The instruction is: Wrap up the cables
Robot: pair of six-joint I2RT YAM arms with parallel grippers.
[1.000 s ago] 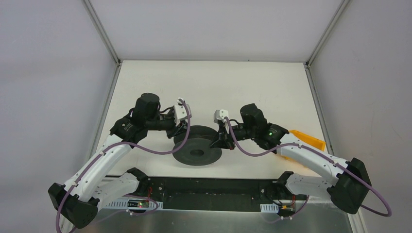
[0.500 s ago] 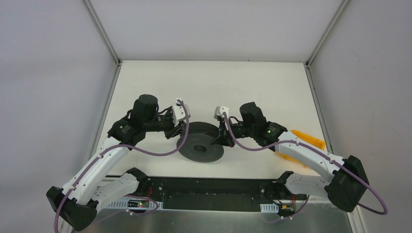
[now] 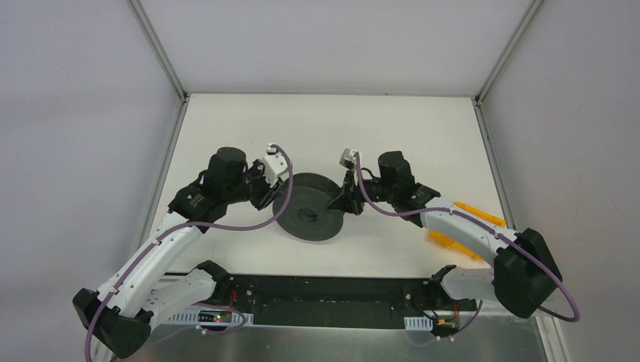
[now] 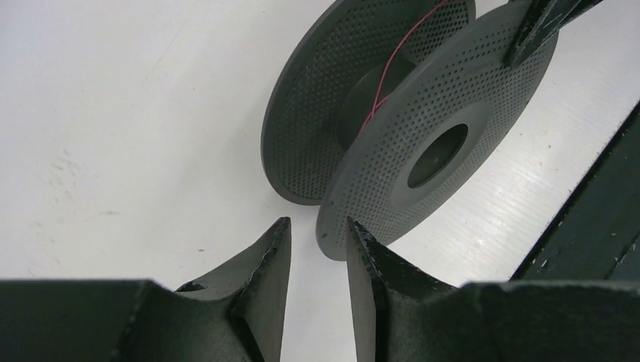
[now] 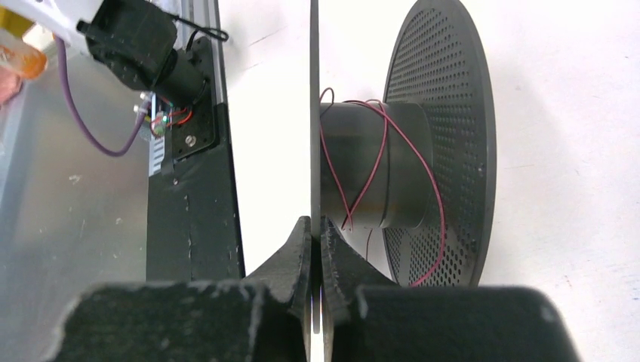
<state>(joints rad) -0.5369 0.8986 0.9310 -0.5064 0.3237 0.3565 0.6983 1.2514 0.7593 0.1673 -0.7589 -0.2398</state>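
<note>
The dark grey two-flanged spool [image 3: 309, 215] stands tilted on its edge at the table's middle. The cable [image 5: 375, 154] is a thin red wire, looped loosely a few times round the hub, with one loop hanging against the far flange. It also shows between the flanges in the left wrist view [image 4: 386, 74]. My right gripper [image 3: 346, 204] is shut on the rim of the spool's near flange [image 5: 314, 113], as the right wrist view [image 5: 316, 226] shows. My left gripper [image 3: 270, 197] is open at the spool's left side. The near flange's rim [image 4: 423, 113] lies just ahead of its fingertips [image 4: 317, 235].
A yellow-orange object [image 3: 477, 216] lies on the table at the right, beside my right arm. A black strip [image 3: 324, 298] runs along the near edge and also shows in the right wrist view [image 5: 192, 211]. Grey walls and frame posts close in the table.
The spool has shifted away from the near edge. Both grippers moved back with it, and the right arm has stretched further over the table.
</note>
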